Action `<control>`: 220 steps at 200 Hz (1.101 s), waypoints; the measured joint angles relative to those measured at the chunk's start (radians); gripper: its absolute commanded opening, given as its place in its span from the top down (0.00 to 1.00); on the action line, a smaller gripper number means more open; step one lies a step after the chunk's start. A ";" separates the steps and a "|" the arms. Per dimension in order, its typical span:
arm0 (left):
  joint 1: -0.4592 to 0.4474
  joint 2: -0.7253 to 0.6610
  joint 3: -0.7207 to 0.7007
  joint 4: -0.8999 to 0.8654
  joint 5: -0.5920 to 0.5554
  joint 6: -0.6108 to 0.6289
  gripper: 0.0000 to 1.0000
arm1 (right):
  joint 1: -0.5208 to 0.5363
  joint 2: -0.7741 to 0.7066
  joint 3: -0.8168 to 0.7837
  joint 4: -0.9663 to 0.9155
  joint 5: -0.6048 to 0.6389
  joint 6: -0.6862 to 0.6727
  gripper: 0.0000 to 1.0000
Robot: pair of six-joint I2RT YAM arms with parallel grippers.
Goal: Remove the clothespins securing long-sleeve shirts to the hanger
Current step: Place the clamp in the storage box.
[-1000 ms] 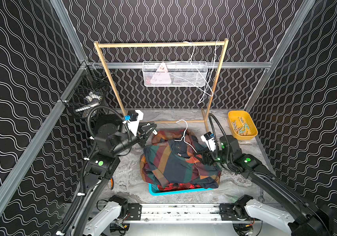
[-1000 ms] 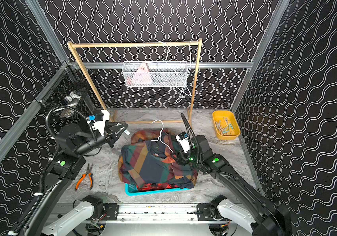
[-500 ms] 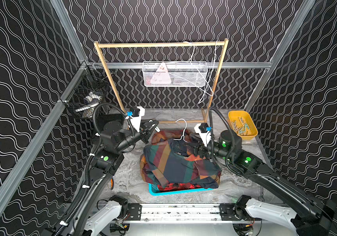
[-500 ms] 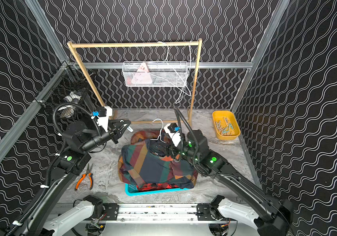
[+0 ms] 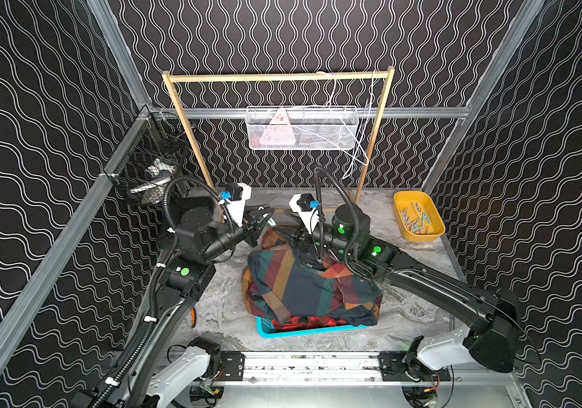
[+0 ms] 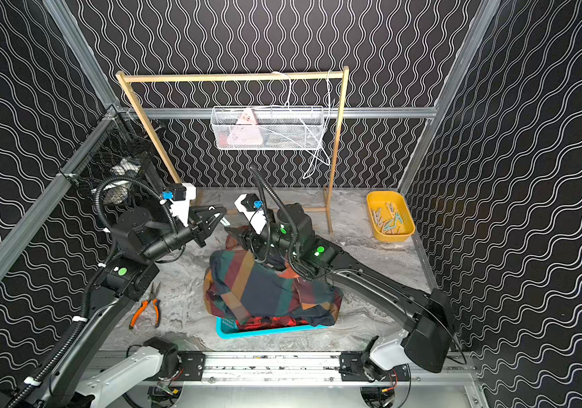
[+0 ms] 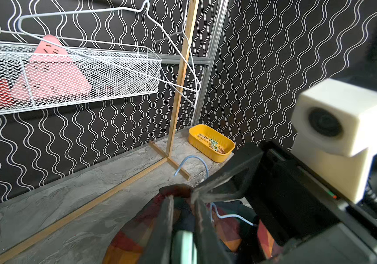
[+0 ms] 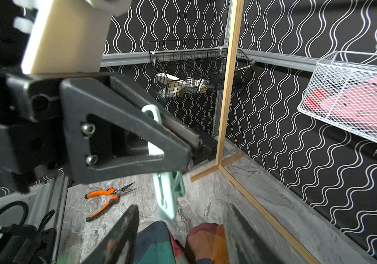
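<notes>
Looking down in both top views, the left hand (image 5: 264, 216) and right hand (image 6: 236, 235) sit nose to nose just above one edge of the long-sleeve shirts (image 5: 303, 286), a soft heap of big-check flannel spilling over a teal bin (image 5: 268, 329). Off beyond the right hand sits a yellow tray (image 5: 423, 236), hard plastic, with loose clothespins (image 5: 418, 222) in it; right arm's the nearer one to that, I'd say. Over to the left wrist view: left hand's clenched on a mint clothespin (image 7: 184, 245), smooth plastic pinched between textured black fingers (image 7: 167, 224), and a thin wire hanger (image 7: 228, 216) threads the fabric just ahead of it. Right wrist view: that peg hangs crosswise from the left hand's tips, long axis pointing down towards the right hand, whose fingers (image 8: 120, 228) stand released, wide apart, nothing between them. Looks like a handover brewing; the peg's free end wants to meet that gap squarely.
</notes>
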 measured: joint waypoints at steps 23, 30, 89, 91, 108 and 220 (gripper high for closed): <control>0.000 0.004 0.000 0.000 0.000 0.014 1.00 | 0.008 0.024 0.011 0.007 -0.004 0.000 0.40; 0.000 0.006 0.000 0.002 0.000 0.015 1.00 | 0.009 0.032 0.016 0.011 -0.008 0.000 0.40; 0.000 0.018 0.000 0.011 0.005 0.014 1.00 | 0.011 0.108 0.082 0.032 -0.007 0.000 0.58; 0.000 0.019 0.000 0.012 0.005 0.014 1.00 | 0.011 0.110 0.084 0.033 -0.007 0.000 0.60; 0.000 0.021 0.000 0.013 0.012 0.014 1.00 | 0.011 0.127 0.097 0.033 -0.007 0.000 0.74; -0.002 -0.041 -0.011 0.033 -0.065 0.048 0.04 | -0.040 -0.114 -0.043 -0.022 0.087 0.054 1.00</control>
